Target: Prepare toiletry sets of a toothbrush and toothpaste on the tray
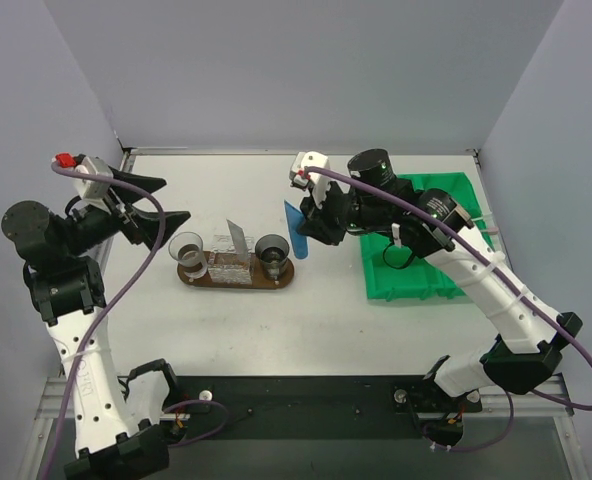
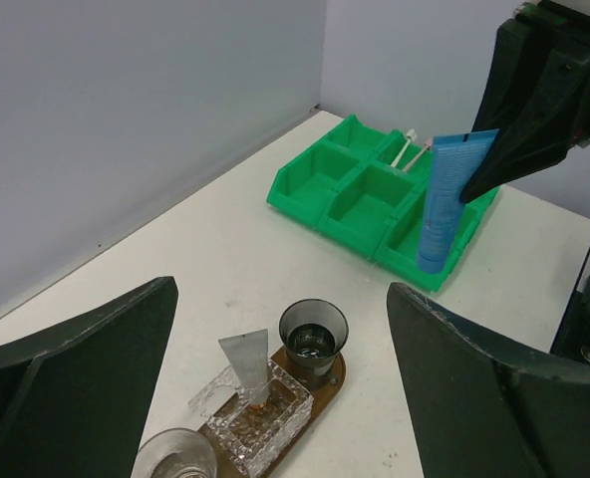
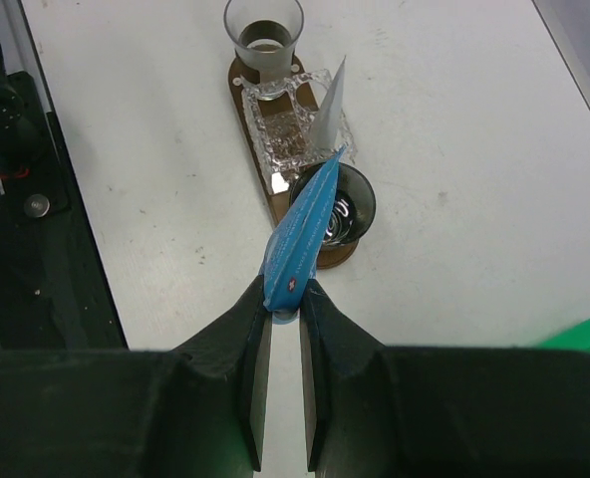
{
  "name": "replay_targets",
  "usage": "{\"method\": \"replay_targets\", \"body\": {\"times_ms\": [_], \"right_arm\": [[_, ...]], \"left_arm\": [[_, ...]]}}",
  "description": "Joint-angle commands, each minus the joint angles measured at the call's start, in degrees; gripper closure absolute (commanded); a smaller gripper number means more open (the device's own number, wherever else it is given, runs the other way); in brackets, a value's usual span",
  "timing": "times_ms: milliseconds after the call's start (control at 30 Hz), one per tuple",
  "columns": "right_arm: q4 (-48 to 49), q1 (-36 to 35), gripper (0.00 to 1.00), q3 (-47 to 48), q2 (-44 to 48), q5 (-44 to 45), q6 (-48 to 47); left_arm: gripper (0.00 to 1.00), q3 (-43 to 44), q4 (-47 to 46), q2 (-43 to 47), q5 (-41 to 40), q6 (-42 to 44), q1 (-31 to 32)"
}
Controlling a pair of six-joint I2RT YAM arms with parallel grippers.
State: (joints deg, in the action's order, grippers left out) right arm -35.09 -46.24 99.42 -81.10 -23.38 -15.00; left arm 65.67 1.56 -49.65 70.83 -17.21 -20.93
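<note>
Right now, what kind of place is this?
Probably a robot test bench, not a home: a white table boxed in by plain grey walls, a left arm and right arm bolted at its near edge, and staged props, a green bin and a wooden tray.

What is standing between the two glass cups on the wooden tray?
A clear cut-glass dish sits between the clear cup and the dark cup on the tray, with a pale grey tube standing in it. The top view shows this best.
</note>
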Motion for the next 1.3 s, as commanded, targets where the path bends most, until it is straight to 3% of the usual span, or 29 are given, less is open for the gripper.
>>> {"method": "replay_targets", "body": {"times_ms": [0, 233, 467, 700, 833, 1067, 1267], "right_arm": [[-0.33, -1.39, 1.00, 3.33, 0.24, -4.57, -2.12], [-2.52, -2.89, 1.00, 3.68, -1.08, -6.77, -6.34], [-3.14, -3.95, 1.00, 4.47, -2.57, -9.31, -7.23], [-4.72, -4.12, 1.00, 3.94, -2.66, -15.29, -9.95], [-5.60, -4.21, 1.00, 3.68, -2.84, -16.96, -10.22], [-5.86, -4.39, 1.00, 3.59, -3.89, -17.32, -10.75], [-6.30, -4.39, 1.00, 4.29, -5.29, -17.23, -11.19]], "left_arm": [[0.03, 5.34, 2.39, -0.97, 5.80, 5.08, 1.85], [0.03, 6.93, 6.17, -4.66, 8.37, 11.41, 9.49], [0.02, 5.17, 8.36, -9.67, 1.61, 19.47, 26.88], [0.02, 6.05, 13.89, -13.63, -2.79, 26.25, 36.29], [0.03, 5.09, 12.86, -14.42, -3.94, 28.46, 39.03], [0.04, 4.29, 8.21, -14.69, -1.49, 24.34, 41.14], [0.23, 1.92, 3.10, -13.46, -0.08, 18.89, 41.67]]}}
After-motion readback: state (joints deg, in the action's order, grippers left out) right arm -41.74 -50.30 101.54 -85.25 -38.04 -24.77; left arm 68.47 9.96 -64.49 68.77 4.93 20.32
